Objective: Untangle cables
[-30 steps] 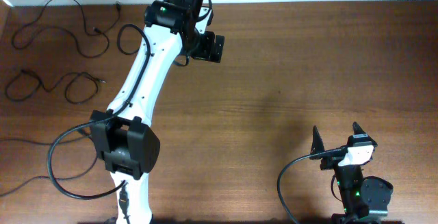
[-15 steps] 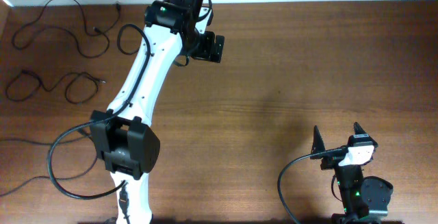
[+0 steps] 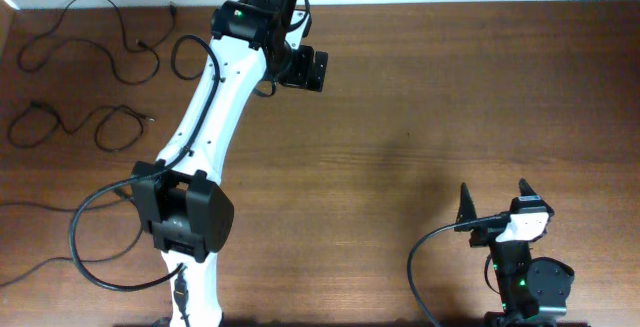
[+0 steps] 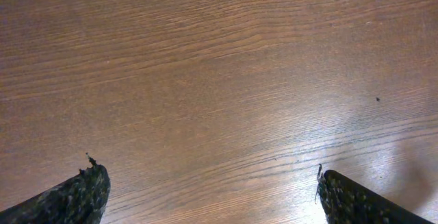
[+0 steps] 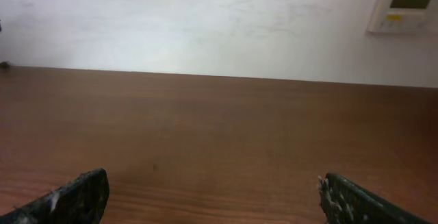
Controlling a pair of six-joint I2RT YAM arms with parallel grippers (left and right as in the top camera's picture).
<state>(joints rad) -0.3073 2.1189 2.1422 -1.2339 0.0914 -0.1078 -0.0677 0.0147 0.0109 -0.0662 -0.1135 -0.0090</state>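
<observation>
I see a brown wood-grain counter (image 3: pixel 450 87); a tiny dark speck (image 4: pixel 377 99) sits on it; beyond the counter's far edge rises a white wall (image 5: pixel 205 18); just above the counter hangs a pale panel (image 5: pixel 408 3) with a small screen.

The left arm (image 3: pixel 215 97) stretches from its base at near left far forward and slightly rightward. The left gripper (image 4: pixel 205 181) faces downward, jaws spread wide and empty. The right arm (image 3: pixel 520 272) is folded over its base at near right. The right gripper (image 3: pixel 492 191) points forward, jaws wide apart, empty.
</observation>
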